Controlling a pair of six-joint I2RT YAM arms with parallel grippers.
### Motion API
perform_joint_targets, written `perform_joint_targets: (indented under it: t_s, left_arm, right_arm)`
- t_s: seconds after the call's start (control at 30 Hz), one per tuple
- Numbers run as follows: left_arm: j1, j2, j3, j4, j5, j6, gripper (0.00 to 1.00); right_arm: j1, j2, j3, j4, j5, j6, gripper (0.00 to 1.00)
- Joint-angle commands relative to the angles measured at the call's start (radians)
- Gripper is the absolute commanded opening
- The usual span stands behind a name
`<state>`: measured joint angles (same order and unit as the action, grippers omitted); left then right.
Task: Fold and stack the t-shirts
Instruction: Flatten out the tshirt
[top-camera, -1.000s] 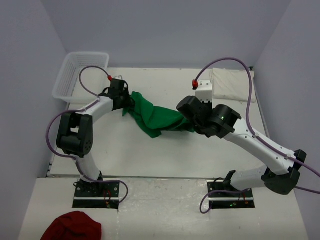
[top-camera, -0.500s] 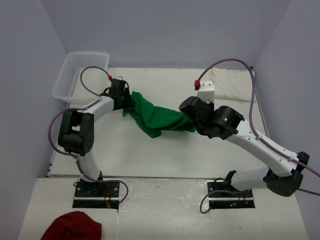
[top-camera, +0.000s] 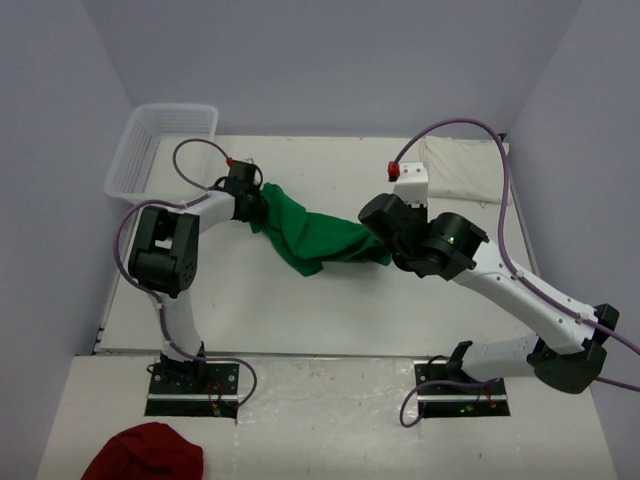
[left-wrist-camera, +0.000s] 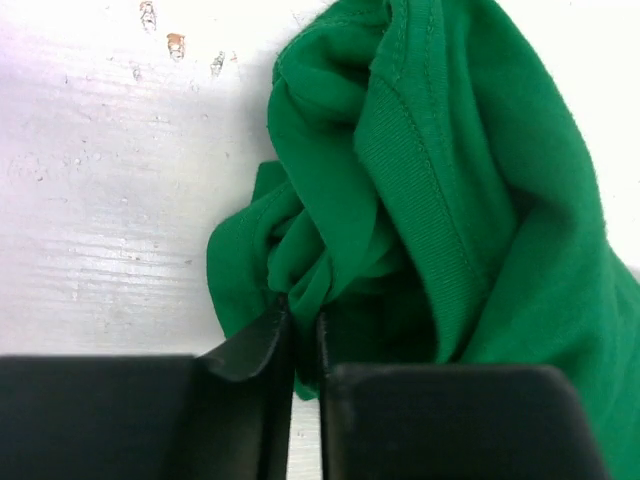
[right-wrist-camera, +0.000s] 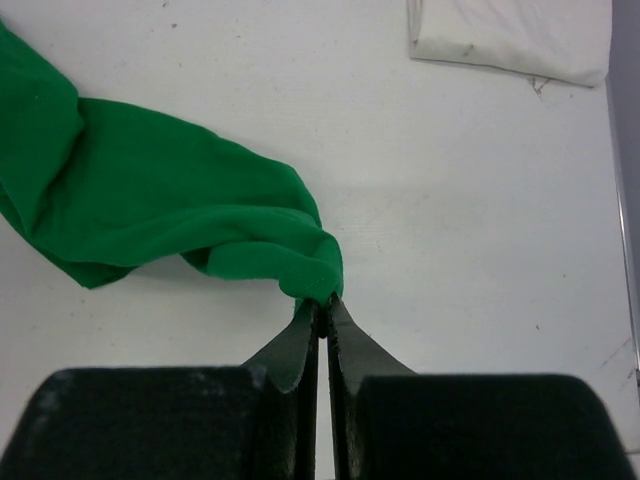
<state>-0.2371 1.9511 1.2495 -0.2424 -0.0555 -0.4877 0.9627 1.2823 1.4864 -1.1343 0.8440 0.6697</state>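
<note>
The bright green t-shirt (top-camera: 312, 236) lies bunched in a loose rope across the middle of the table (top-camera: 330, 300), stretched between my two grippers. My left gripper (left-wrist-camera: 303, 322) is shut on a gathered fold at the shirt's left end, near the ribbed collar (left-wrist-camera: 415, 190). At the shirt's right end, my right gripper (right-wrist-camera: 323, 300) is shut on a small pinch of hem. In the top view the left gripper (top-camera: 257, 205) sits at the back left of the cloth and the right gripper (top-camera: 372, 243) is largely hidden under its wrist. The cream-white t-shirt (top-camera: 462, 168) lies folded at the back right corner.
A white plastic basket (top-camera: 160, 150) stands off the table's back left corner. A dark red cloth (top-camera: 145, 452) lies on the near platform beside the left arm's base. The right arm's purple cable (top-camera: 495, 170) arcs over the folded white shirt.
My left gripper has closed onto the green shirt's left end and that arm has shifted slightly right. The right arm moved a little a second ago and now holds still.
</note>
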Motion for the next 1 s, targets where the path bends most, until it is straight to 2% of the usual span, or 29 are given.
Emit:
perform_joint_targets:
  t_s: [0.0, 0.03, 0.07, 0.3, 0.47, 0.57, 0.73, 0.9, 0.97]
  left_arm:
    - [-0.001, -0.015, 0.016, 0.037, 0.002, -0.003, 0.08]
    - [-0.001, -0.021, 0.014, 0.035, -0.001, -0.003, 0.01]
    - [-0.001, -0.046, 0.008, 0.034, -0.006, -0.003, 0.00]
    - [-0.004, -0.245, -0.004, -0.012, -0.030, -0.003, 0.00]
    - [-0.007, -0.449, 0.014, -0.086, -0.072, 0.014, 0.00]
    - [-0.007, -0.542, 0.053, -0.153, -0.083, 0.047, 0.00]
    - [-0.005, -0.685, 0.114, -0.273, -0.131, 0.112, 0.00]
    - [-0.005, -0.765, 0.195, -0.342, -0.162, 0.169, 0.00]
    - [-0.005, -0.793, 0.226, -0.385, -0.175, 0.192, 0.00]
  right_arm:
    - [-0.002, -0.012, 0.003, 0.024, 0.009, -0.009, 0.00]
    - [-0.002, -0.008, 0.002, 0.022, 0.007, -0.004, 0.00]
    - [-0.002, -0.003, 0.002, 0.022, 0.006, -0.002, 0.00]
    - [-0.024, 0.038, 0.012, 0.016, 0.030, 0.005, 0.00]
    - [-0.088, 0.080, 0.072, -0.022, 0.061, 0.005, 0.00]
    - [-0.142, 0.078, 0.127, -0.022, 0.070, -0.050, 0.00]
    - [-0.284, 0.039, 0.250, -0.021, 0.073, -0.172, 0.00]
    - [-0.484, 0.000, 0.342, 0.074, -0.025, -0.336, 0.00]
    - [-0.522, 0.009, 0.385, 0.077, -0.046, -0.361, 0.00]
